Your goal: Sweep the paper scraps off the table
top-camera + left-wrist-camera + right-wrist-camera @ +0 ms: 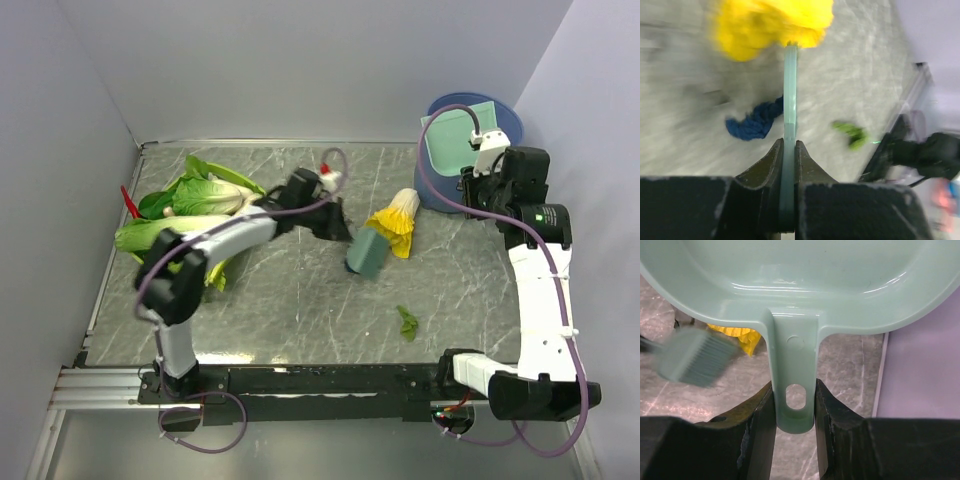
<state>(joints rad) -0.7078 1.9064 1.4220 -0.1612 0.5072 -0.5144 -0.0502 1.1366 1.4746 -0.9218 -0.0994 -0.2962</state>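
My left gripper [335, 225] is shut on the thin handle of a teal brush [365, 252] held over the middle of the table [300, 300]. In the left wrist view the gripper [788, 142] clamps the handle [790, 90]; a dark blue paper scrap [754, 122] lies just left of it and a green scrap [852, 134] to the right. The green scrap [407, 322] lies alone nearer the front. A red and white part [328, 170] sits on my left wrist. My right gripper [795, 387] is shut on the handle of a mint dustpan [800, 285], held at the back right [462, 135].
A yellow-and-white frilly vegetable [395, 222] lies just beyond the brush. Large leafy greens [190, 205] fill the left side, with a red item [128, 200] beside them. A blue bin [500, 115] stands in the back right corner under the dustpan. Pale walls enclose the table.
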